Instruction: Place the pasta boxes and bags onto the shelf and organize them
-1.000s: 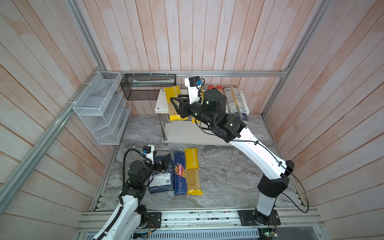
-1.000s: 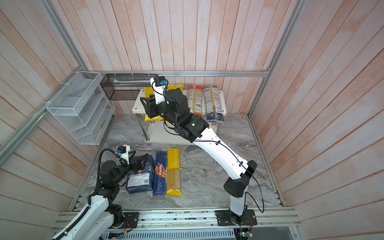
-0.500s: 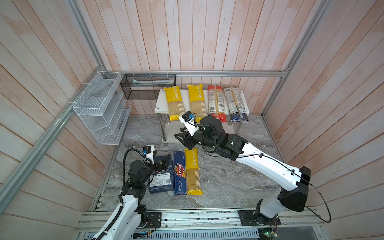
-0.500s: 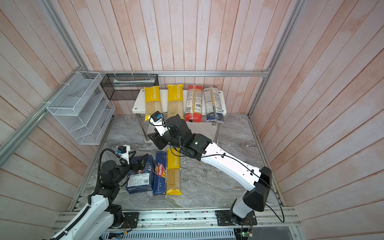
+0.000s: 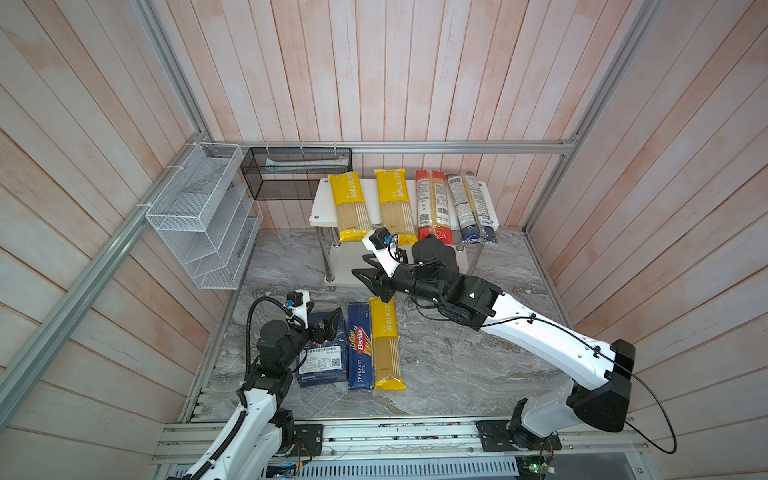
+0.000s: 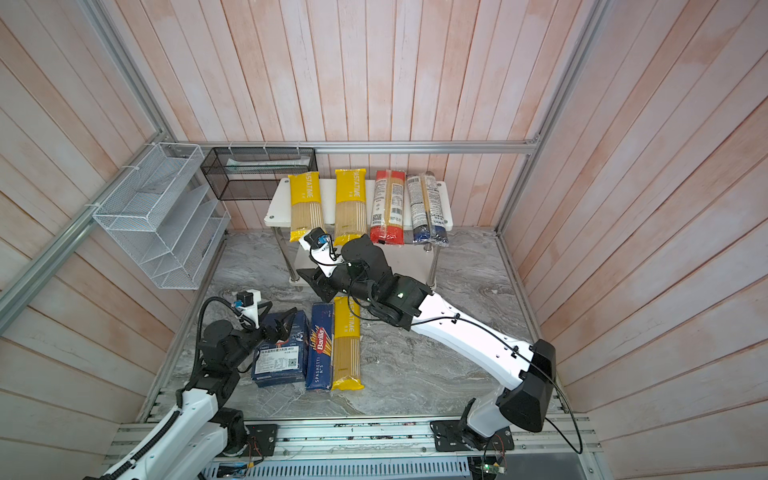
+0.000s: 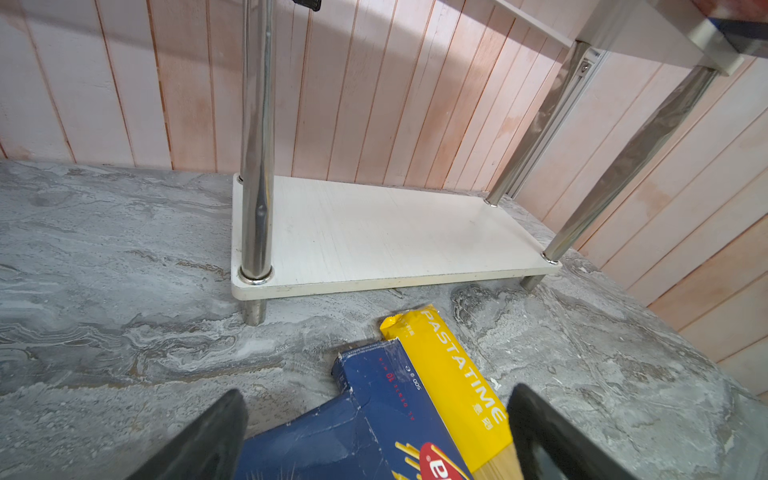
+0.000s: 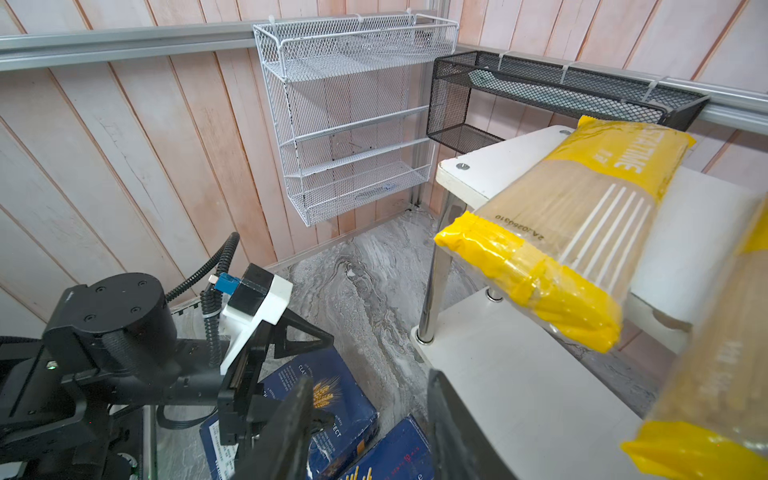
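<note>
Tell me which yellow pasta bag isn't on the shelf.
The yellow bag lying on the floor beside the narrow Barilla box; the other two yellow bags lie on the shelf's top board.

Robot lab test cell: wood-plank walls (image 5: pixel 374 62), aluminium frame rails (image 5: pixel 457 146), marble-print floor (image 5: pixel 457 374), rail-mounted robot arms (image 5: pixel 540 336).

We are looking at a shelf (image 5: pixel 322 205) with white boards and chrome legs, at twelve o'clock on the grey, marble-veined tabletop (image 5: pixel 457 365). On it we are seeing a first yellow bag (image 5: pixel 351 199) and a second yellow bag (image 5: pixel 395 199), both lettered in white. Beside them a red-ended bag (image 5: pixel 433 208) and a dark-blue-ended bag (image 5: pixel 473 208) are wearing white labels. Toward seven o'clock we are noting a third yellow bag (image 5: pixel 385 345), a dark blue narrow box (image 5: pixel 359 349) with a red logo and yellow strands, and a dark blue wide box (image 5: pixel 324 363) carrying a white label. Pale pink planks are lining the walls (image 5: pixel 374 83).
</note>
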Action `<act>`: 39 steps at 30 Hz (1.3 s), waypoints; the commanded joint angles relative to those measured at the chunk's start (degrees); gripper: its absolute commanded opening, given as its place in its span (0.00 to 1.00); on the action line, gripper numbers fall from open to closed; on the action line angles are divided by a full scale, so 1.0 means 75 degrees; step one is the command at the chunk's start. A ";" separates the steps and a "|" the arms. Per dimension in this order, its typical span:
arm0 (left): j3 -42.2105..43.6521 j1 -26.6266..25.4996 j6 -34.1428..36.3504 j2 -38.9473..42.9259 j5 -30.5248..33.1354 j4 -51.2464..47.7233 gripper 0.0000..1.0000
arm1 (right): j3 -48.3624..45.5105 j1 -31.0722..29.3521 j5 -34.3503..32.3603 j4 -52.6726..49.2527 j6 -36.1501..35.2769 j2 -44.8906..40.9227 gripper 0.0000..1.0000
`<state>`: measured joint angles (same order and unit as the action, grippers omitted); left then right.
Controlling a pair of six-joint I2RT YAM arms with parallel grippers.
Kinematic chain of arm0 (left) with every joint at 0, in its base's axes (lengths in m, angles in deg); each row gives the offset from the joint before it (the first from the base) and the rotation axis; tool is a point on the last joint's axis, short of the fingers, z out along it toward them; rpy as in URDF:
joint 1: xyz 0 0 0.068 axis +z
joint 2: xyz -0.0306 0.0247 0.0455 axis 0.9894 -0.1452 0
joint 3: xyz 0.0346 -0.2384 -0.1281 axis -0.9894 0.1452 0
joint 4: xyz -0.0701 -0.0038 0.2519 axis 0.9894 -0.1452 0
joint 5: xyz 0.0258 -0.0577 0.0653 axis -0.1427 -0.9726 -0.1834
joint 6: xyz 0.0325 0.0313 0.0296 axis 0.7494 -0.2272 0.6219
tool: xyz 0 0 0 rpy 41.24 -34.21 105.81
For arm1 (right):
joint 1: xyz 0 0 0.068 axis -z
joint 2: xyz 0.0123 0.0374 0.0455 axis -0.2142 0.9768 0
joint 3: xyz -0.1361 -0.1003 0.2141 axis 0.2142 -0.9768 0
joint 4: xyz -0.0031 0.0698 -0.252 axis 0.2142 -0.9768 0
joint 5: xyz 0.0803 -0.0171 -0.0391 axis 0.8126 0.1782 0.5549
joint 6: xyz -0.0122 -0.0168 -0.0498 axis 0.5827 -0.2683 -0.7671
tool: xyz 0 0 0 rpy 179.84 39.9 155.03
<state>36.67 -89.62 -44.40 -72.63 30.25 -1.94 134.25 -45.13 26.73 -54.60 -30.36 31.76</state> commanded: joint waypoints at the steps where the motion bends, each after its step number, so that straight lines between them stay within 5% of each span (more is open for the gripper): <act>1: 0.0040 0.0031 0.0013 0.0070 -0.0002 0.0039 1.00 | 0.0294 0.0003 0.0012 0.0186 -0.0174 0.0215 0.44; 39: 0.0132 0.0027 -0.0011 0.0291 0.0077 0.0017 1.00 | 0.2737 0.0328 0.0557 -0.0239 -0.0384 0.2420 0.44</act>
<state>37.00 -89.62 -44.42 -70.75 30.27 -1.94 152.39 -42.94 30.38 -55.50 -32.32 48.74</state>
